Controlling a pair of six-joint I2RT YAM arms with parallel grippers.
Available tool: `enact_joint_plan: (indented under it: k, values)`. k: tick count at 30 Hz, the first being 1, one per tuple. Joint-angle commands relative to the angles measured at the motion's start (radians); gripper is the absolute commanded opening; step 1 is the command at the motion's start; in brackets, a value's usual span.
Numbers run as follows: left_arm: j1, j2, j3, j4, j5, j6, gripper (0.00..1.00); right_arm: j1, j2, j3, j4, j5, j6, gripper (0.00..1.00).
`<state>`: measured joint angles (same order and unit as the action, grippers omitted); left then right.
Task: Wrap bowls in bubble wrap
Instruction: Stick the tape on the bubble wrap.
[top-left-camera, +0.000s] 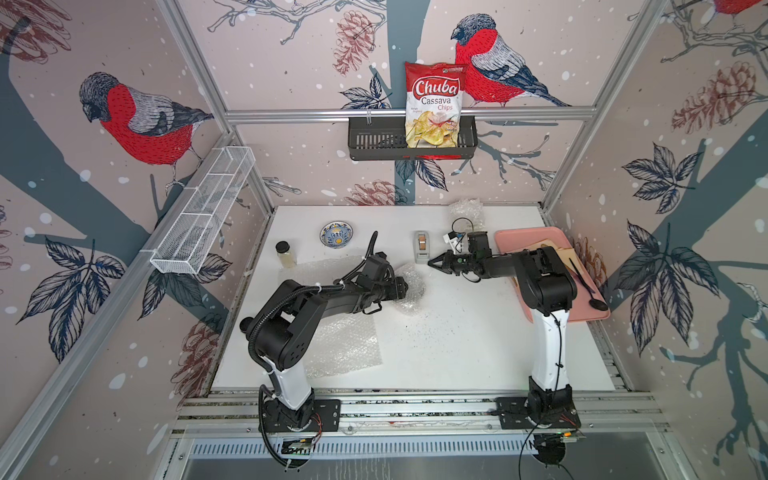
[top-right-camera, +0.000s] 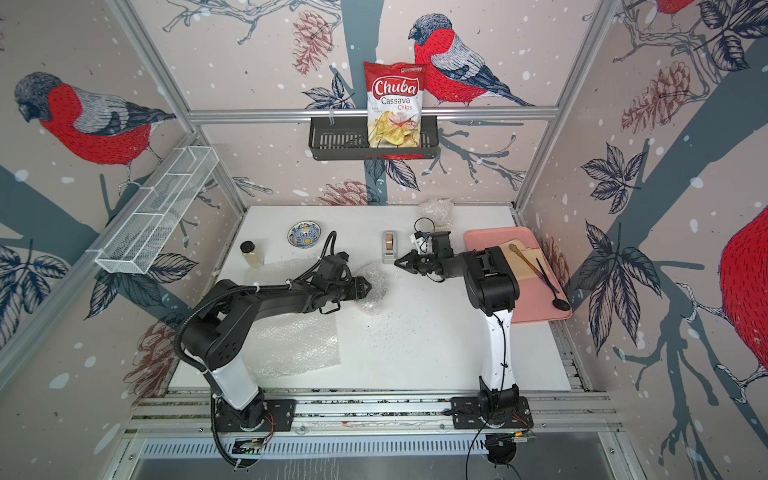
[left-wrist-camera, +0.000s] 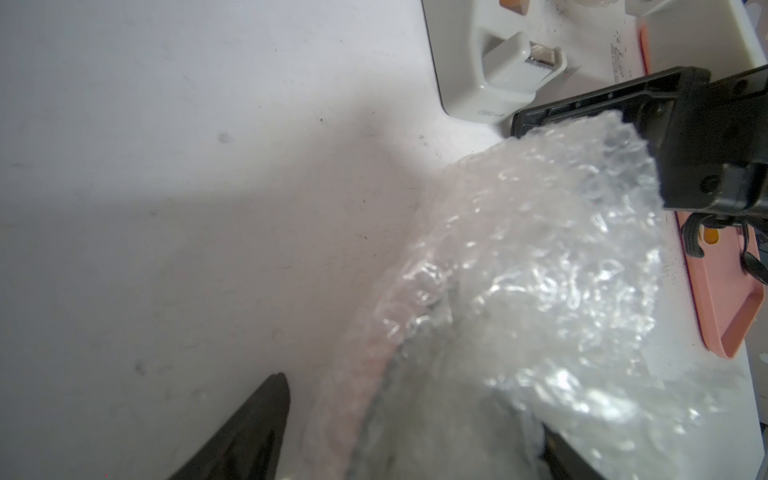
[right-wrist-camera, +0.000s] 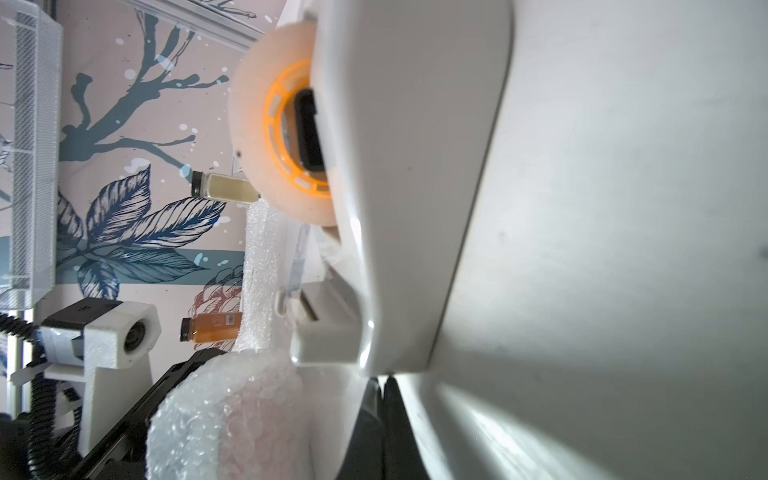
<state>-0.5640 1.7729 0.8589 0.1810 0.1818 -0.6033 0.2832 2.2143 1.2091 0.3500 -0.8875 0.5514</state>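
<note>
Starting at the left of the white surface (top-left-camera: 457, 340): a small jar (top-left-camera: 286, 254) with a dark lid stands upright. Just past it and farther back, the blue-and-yellow bowl (top-left-camera: 336, 235) sits bare, open side up, well apart from both arms. In front of the jar a flat bubble wrap sheet (top-left-camera: 345, 345) lies spread out, and the left arm reaches across above it.

Moving along, here's the left tool (top-right-camera: 365, 286), spread wide and holding the wrapped bundle (top-right-camera: 377, 286) between its fingers, near the middle of the surface. In the left wrist view the bundle fills the gap, with one finger (left-wrist-camera: 257, 428) right at its edge. A curved pinkish rim shows through the plastic and looks like a bowl's edge; which bowl, can't tell.

Next comes the tape dispenser (top-left-camera: 421, 247), standing just behind the bundle. The right tool (top-left-camera: 433, 262) points at the dispenser's front end, closed tight. The right wrist view shows its fingers (right-wrist-camera: 395, 424) pressed together right beside the dispenser's pale body. Whether a strip of tape is pinched there, can't tell.

Toward the back lies a crumpled wad of bubble wrap (top-left-camera: 467, 210), near the wall. Far right is the pink tray (top-left-camera: 511, 237), carrying tan paper (top-left-camera: 567, 253) and a black spoon (top-left-camera: 598, 304), partly hidden by the right arm.
</note>
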Motion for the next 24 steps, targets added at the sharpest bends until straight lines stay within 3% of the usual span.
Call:
enact_joint_plan:
  k: [1, 13, 24]
  values:
    - [-0.002, 0.004, -0.007, -0.085, -0.009, -0.014, 0.77, 0.002, -0.043, -0.017, -0.06, 0.025, -0.03, 0.01]
    - [-0.02, 0.044, 0.043, -0.087, -0.005, -0.007, 0.77, 0.022, -0.348, -0.114, -0.255, 0.032, -0.143, 0.03]
    - [-0.021, 0.053, 0.057, -0.081, 0.001, -0.001, 0.77, 0.174, -0.536, -0.154, -0.263, 0.084, -0.063, 0.05]
